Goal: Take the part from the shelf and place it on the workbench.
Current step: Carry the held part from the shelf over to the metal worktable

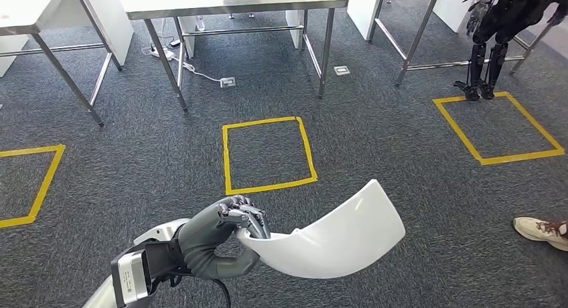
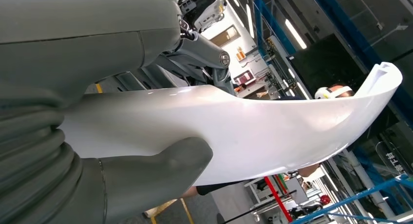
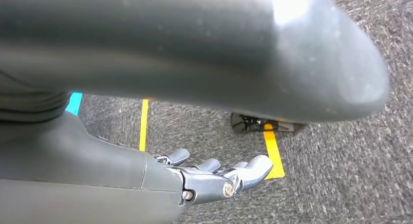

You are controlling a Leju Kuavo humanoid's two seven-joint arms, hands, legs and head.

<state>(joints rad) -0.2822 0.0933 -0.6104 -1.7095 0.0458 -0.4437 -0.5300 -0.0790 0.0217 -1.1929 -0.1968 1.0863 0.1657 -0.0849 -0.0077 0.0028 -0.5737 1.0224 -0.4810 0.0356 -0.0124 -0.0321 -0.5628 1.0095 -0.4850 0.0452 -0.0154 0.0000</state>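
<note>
Nearest the camera in the head view, the left hand (image 1: 224, 238) comes in from the lower left and grips the part (image 1: 335, 238) — a curved white panel — at one end, dark fingers (image 1: 249, 217) curled over its upper edge and the thick grey thumb pressed against its underside. The panel sweeps out to the right and upward from the hand, carried in the air above the grey carpet (image 1: 375, 140), touching nothing else. The left wrist view shows the same grip from close behind: the left hand (image 2: 97, 136) with its thumb (image 2: 165, 165) lying flat against the glossy white part (image 2: 272, 131), whose far end rises to a narrow tip. In the right wrist view the right hand (image 3: 214, 177) hangs over the carpet with its fingers stretched out, a little apart and holding nothing; yellow tape lines (image 3: 272, 153) run across the floor below it. Just beyond the carried panel, a square of yellow tape (image 1: 268, 154) marks the carpet, with another (image 1: 499, 127) further right and part of a third (image 1: 30, 184) at the left edge. A shoe (image 1: 541, 231) of a person shows at the right edge. Farthest off stand steel-legged tables — the workbench (image 1: 234, 3) straight ahead with a yellow-edged mat on its top, cables and a power strip (image 1: 164, 52) under it — and dark legs of another robot (image 1: 485, 70) at the upper right
</note>
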